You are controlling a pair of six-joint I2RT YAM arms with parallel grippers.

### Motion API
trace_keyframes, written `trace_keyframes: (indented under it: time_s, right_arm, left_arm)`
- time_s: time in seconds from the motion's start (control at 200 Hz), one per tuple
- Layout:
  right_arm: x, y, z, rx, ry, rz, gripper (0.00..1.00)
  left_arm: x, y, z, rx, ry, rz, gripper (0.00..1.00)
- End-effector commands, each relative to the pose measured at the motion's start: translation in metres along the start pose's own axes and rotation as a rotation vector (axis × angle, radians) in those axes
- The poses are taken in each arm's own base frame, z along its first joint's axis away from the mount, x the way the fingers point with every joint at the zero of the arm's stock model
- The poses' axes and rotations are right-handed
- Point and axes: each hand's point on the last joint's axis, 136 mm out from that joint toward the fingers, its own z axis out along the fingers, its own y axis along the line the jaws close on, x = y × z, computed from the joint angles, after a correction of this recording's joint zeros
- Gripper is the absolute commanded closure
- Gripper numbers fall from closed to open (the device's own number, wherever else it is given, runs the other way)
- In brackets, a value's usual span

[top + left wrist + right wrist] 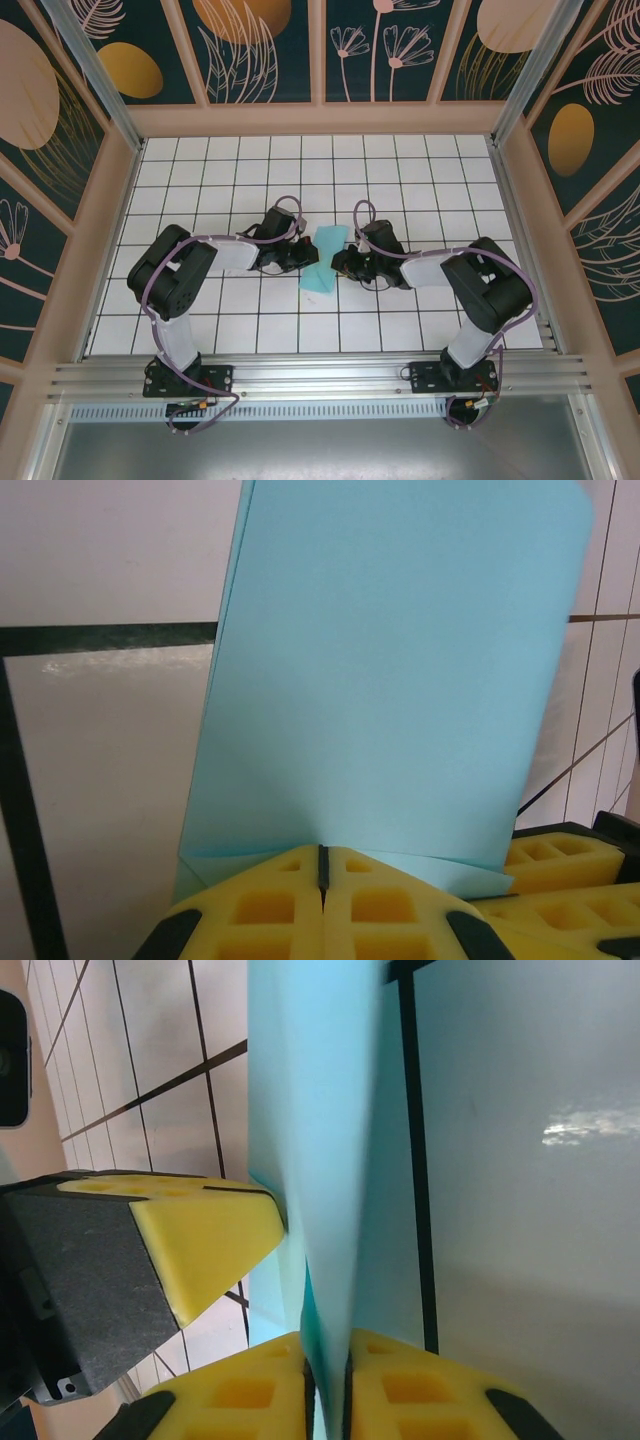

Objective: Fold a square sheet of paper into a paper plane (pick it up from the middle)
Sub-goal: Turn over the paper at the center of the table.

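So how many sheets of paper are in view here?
1. The sheet of paper is at the middle of the table, pinched by the left fingers on one side, with the right fingers closing on the other. A second could hide beneath it.

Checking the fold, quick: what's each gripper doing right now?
Left gripper: closed, pinching the square sheet of paper.
Right gripper: closing on the same sheet.

The square sheet of paper (326, 258) is plain light turquoise-blue. The table (400, 160) is white, ruled with a dark grid. The walls (270, 50) are deep teal with orange ovals and pale pink plant outlines. The left gripper (322, 880) has yellow pads (270, 910) with black ends. The left arm (180, 270) is black and white, its cable (147, 300) purple.
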Motion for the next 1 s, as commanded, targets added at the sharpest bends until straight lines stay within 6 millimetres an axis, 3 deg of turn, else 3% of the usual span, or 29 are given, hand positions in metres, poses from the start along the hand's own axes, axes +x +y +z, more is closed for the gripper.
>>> trace_keyframes:
  time_s: [0.0,0.23,0.365,0.52,0.751,0.996]
  right_arm:
    - [0.001,0.010,0.003,-0.037,0.012,-0.037,0.85]
    - [-0.003,0.017,-0.005,-0.014,0.003,-0.081,0.93]
    - [-0.009,0.023,-0.020,0.045,-0.027,-0.121,0.98]
    - [-0.026,0.021,-0.048,0.234,-0.094,-0.204,0.98]
    - [-0.046,0.034,-0.094,0.395,-0.203,-0.289,0.98]
    - [-0.053,0.047,-0.124,0.534,-0.279,-0.351,0.98]
  left_arm:
    - [-0.004,-0.014,-0.007,0.035,-0.033,0.007,0.94]
    - [-0.021,-0.032,-0.033,0.059,-0.151,0.009,0.89]
    - [-0.037,-0.049,-0.068,0.057,-0.292,0.026,0.87]
    - [-0.052,-0.045,-0.112,-0.003,-0.488,0.023,0.86]
    - [-0.060,-0.038,-0.174,-0.026,-0.742,0.019,0.74]
    - [-0.056,-0.029,-0.195,-0.041,-0.822,0.018,0.68]
